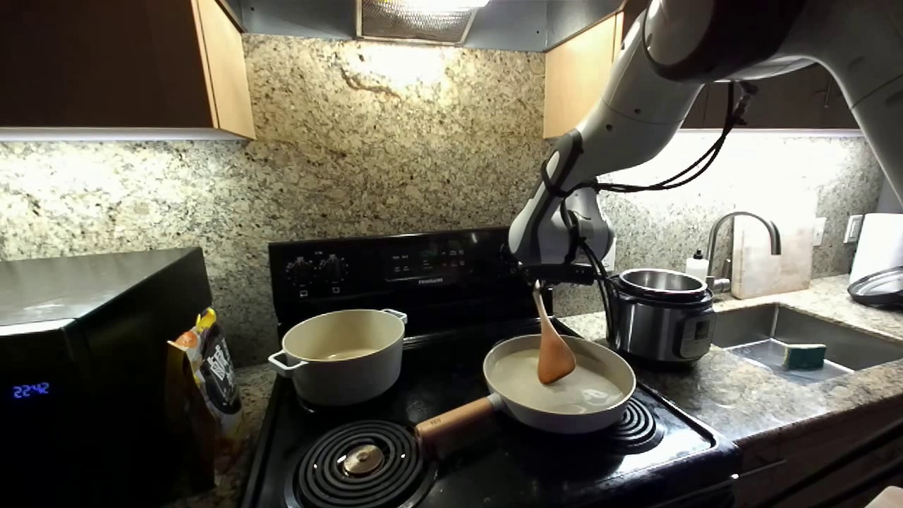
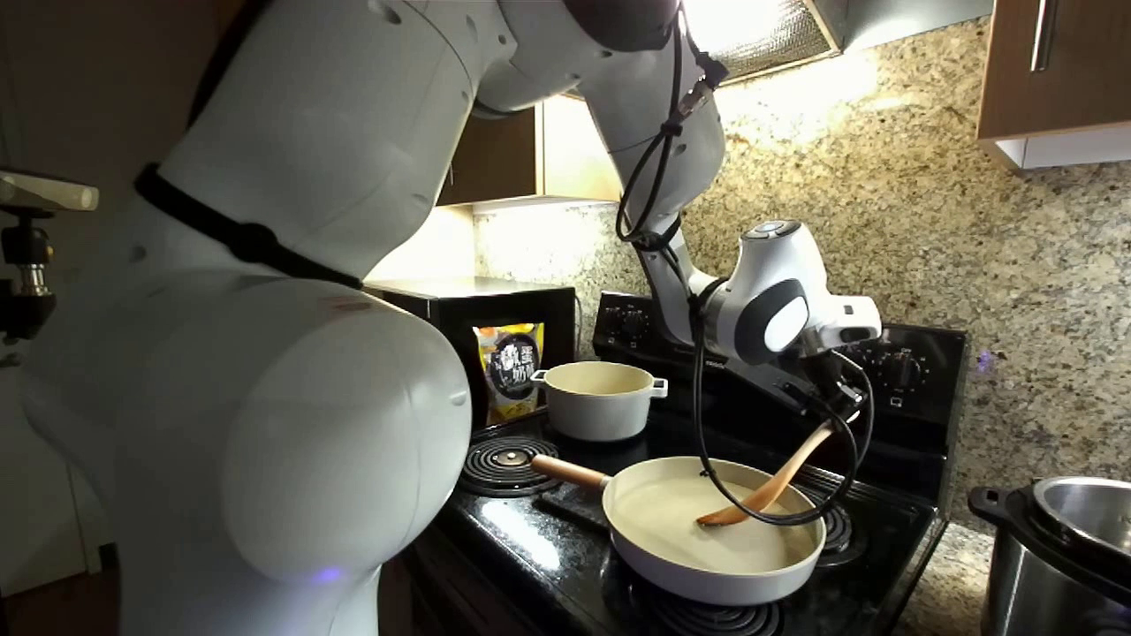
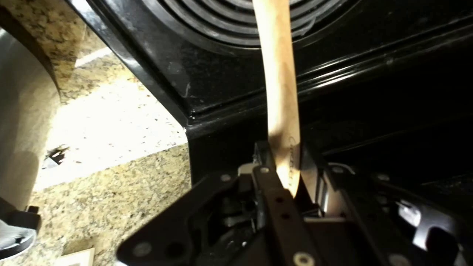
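The wrist view shows my jaws clamped on the end of a wooden spatula (image 3: 281,88), one on each side of its handle. In both exterior views that handle slants down from me and the blade lies inside the rim of a pale frying pan (image 1: 564,422); whether its tip touches the bottom I cannot tell. The pan's light inside shows left and right of the blade, and between it and the near rim. In an exterior view the pan's wood-toned handle (image 1: 457,416) reaches left and near, ending just beside a coil burner (image 1: 363,458). A strip of black stovetop (image 1: 444,381) separates the pan from a two-handled pot (image 1: 353,384) at the far left; behind both stands the control panel (image 1: 423,264). To the right, past the stovetop's edge, a pressure cooker (image 1: 659,335) stands on the granite bench (image 1: 734,395), the sink (image 1: 825,331) farther right.
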Robot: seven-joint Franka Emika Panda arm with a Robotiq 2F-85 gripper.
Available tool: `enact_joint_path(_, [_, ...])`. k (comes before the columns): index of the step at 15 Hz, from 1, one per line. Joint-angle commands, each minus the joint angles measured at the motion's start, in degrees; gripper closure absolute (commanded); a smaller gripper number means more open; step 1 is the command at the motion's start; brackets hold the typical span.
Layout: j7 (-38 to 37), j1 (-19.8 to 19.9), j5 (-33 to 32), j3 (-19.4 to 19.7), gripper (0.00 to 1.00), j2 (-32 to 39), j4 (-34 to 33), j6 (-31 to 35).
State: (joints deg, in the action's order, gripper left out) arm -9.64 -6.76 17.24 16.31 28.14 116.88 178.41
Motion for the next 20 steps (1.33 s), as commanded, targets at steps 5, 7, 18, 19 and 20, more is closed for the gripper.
enact_joint_path(5, [-2.52, -2.35, -4.91, -0.26, 0.94, 3.5, -6.0, -4.36])
enact_joint_path(7, [-2.39, -2.25, -6.94, -0.28, 0.94, 4.01, -7.26, -5.3])
enact_joint_path(18, [-4.01, -1.22, -12.84, -0.72, 0.94, 4.74, -11.24, -14.45])
enact_joint_path(19, [-5.18, -3.1, -13.22, -0.21, 0.94, 2.56, -3.93, -9.49])
enact_joint_path(20, [-5.78, -3.46, -13.4, -0.09, 0.94, 2.19, -2.82, -8.79])
